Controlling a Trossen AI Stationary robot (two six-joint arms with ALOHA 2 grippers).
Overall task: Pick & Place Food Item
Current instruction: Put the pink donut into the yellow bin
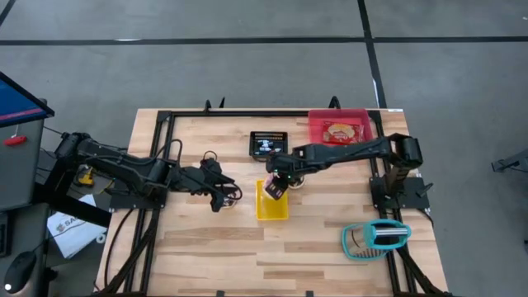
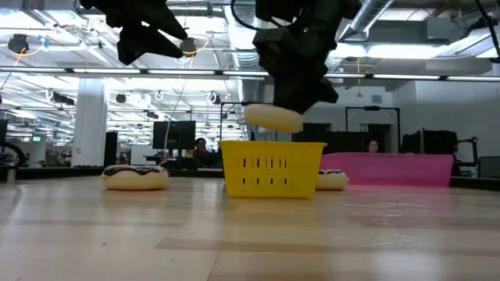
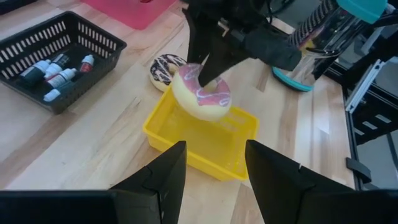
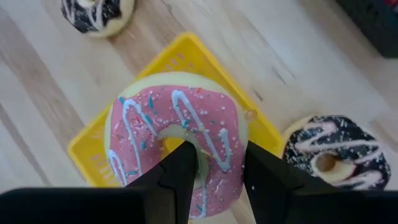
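Observation:
A pink-iced donut with white stripes hangs tilted over the yellow basket at the table's middle, with my right gripper shut on it. In the low view the donut is just above the basket's rim. My left gripper waits open to the basket's left, above the table, with nothing between its fingers. Two chocolate donuts lie flat on the wood: one by the basket's far right corner, one to the basket's left. My right gripper holds the donut by its ring: one finger reaches into the hole and the other is outside the rim. The fingers come slanting down from the table's right. The donut is tilted, clear of the basket.
A black basket with small bottles stands behind the yellow one. A pink tray with a food packet is at the far right. A teal object lies near the right front. Black frame rails run along the table's edges.

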